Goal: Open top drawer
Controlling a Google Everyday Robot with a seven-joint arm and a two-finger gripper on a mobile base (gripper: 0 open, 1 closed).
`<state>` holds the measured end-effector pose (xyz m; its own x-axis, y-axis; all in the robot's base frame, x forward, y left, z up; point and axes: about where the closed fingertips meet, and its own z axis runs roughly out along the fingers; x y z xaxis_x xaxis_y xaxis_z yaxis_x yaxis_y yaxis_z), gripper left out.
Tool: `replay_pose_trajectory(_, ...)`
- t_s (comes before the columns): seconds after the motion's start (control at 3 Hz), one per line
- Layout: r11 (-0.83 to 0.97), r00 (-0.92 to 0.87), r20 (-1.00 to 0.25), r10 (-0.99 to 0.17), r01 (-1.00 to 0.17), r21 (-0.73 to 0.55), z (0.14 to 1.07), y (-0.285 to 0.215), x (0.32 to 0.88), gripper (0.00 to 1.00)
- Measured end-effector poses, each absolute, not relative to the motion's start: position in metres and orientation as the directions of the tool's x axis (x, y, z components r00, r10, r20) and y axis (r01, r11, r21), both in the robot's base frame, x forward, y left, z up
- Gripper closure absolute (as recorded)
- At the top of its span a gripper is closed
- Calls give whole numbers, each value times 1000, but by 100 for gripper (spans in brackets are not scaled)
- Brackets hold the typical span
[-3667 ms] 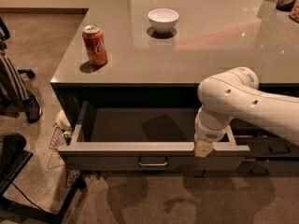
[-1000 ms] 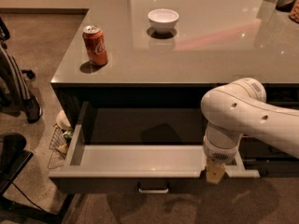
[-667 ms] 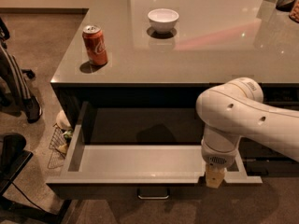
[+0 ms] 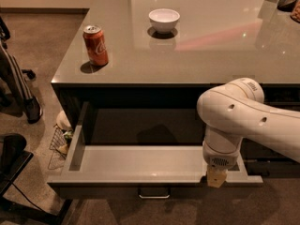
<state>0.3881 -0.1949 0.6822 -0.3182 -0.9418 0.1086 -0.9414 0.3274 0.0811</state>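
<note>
The top drawer (image 4: 140, 165) stands pulled far out from under the grey counter, showing its pale grey interior. Its small metal bar handle (image 4: 153, 194) shows at the centre of the front, low in the view. The white arm reaches in from the right, and my gripper (image 4: 215, 177) points down at the drawer's front edge, right of the handle. Only a tan tip shows below the white wrist. The drawer looks empty.
A red soda can (image 4: 95, 45) and a white bowl (image 4: 164, 20) stand on the grey counter (image 4: 211, 55). A wire basket with items (image 4: 60, 142) sits on the floor left of the drawer. Dark chair parts (image 4: 11, 168) stand at the far left.
The drawer has slid further out toward the camera. The arm and gripper have moved forward with its front edge.
</note>
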Motion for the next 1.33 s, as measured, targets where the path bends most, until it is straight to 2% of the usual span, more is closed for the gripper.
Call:
replay_pose_trajectory(0.67, 328, -319, 110, -941, -941, 79, 683, -196, 387, 4)
replay_pose_trajectory(1.0, 328, -319, 111, -941, -941, 78, 683, -196, 386, 0)
replay_pose_trajectory(1.33, 328, -319, 111, -941, -941, 78, 683, -196, 386, 0)
